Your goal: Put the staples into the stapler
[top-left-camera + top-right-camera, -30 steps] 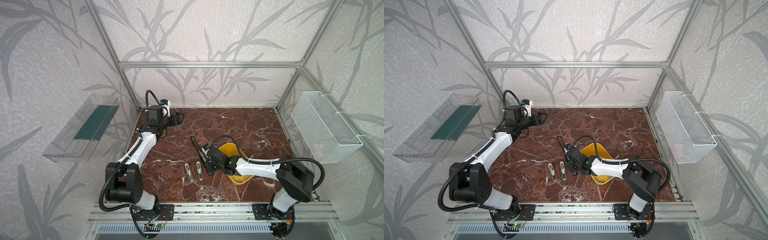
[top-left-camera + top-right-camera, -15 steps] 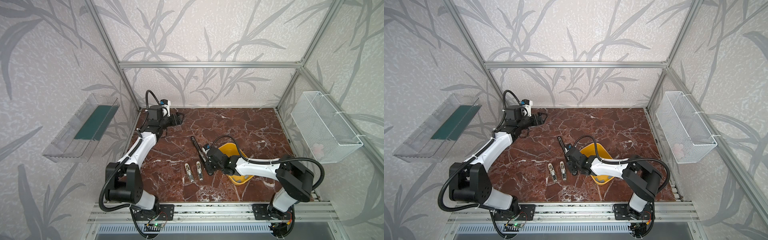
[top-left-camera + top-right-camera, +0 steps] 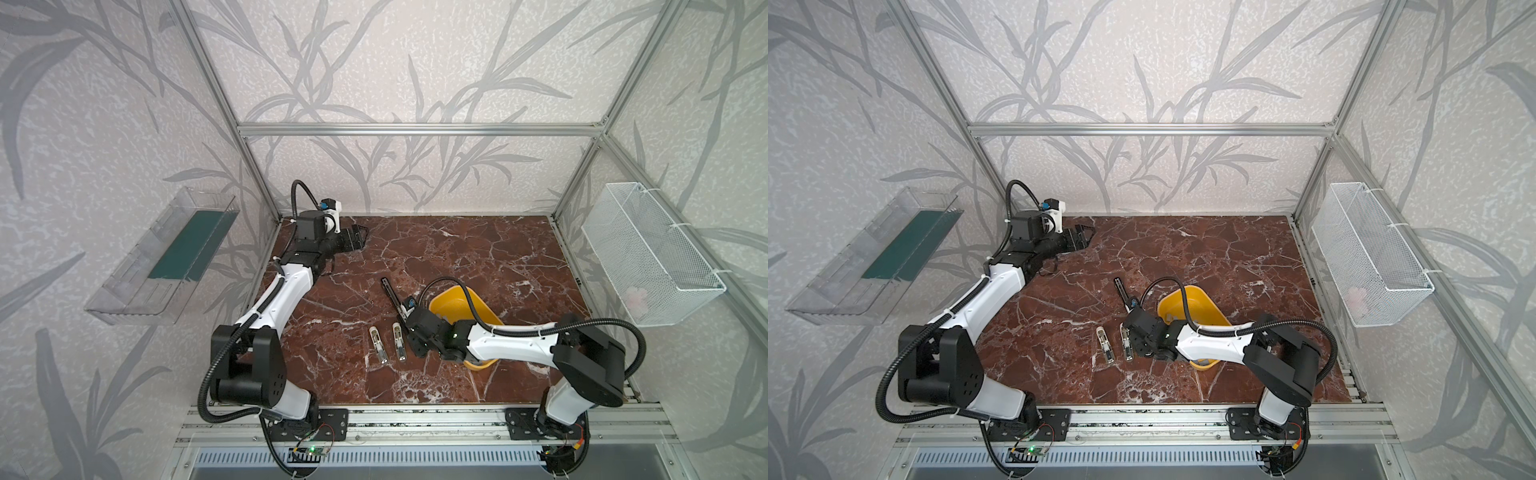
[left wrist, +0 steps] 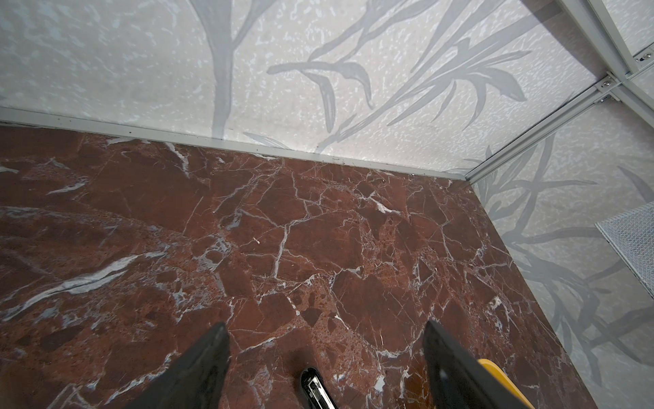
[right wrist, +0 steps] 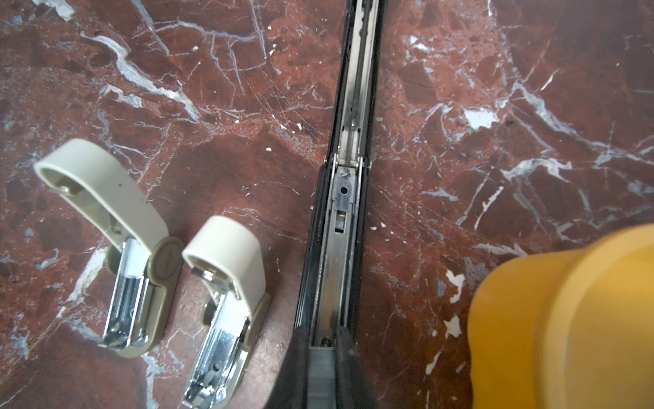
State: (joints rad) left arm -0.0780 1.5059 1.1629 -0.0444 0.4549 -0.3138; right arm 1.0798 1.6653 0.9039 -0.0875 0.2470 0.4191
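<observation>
A red-brown marble table (image 3: pixel 457 249) makes the floor of the cell, with pale walls in a grey leaf pattern and an aluminium frame around it. The stapler (image 3: pixel 390 293) lies on this table near the middle, opened flat; its slim black body is slanted, with the far end toward the back and the left. In the right wrist view its metal channel (image 5: pixel 345 198) faces up and is uncovered along all the length that shows. The right gripper (image 5: pixel 322 336) stands over the near end of this channel; its jaws are clenched on a short grey strip, the staples (image 5: pixel 320 371), which sit in line with the channel; whether they touch the channel I cannot tell.

Just beside the stapler, on its left in both top views, two cream staplers (image 3: pixel 377 338) (image 3: pixel 399 341) lie just beside each other; both are opened and their bright metal inside shows. On the other side of the stapler stands a yellow bin (image 3: pixel 457 301), and the right arm passes over it.

The left gripper (image 3: pixel 359 237) is well apart from all this, high over the table near the back left corner; its jaws are released wide and nothing is between them. Its wrist view shows bare marble, the rounded end of the stapler (image 4: pixel 313 386) and a corner of the bin (image 4: pixel 495 375).

On the left wall hangs a clear tray (image 3: pixel 124 291) with a dark green sheet (image 3: pixel 187 245) in it; on the right wall hangs a white wire basket (image 3: pixel 648 249); something pale lies in it, too small to tell.
</observation>
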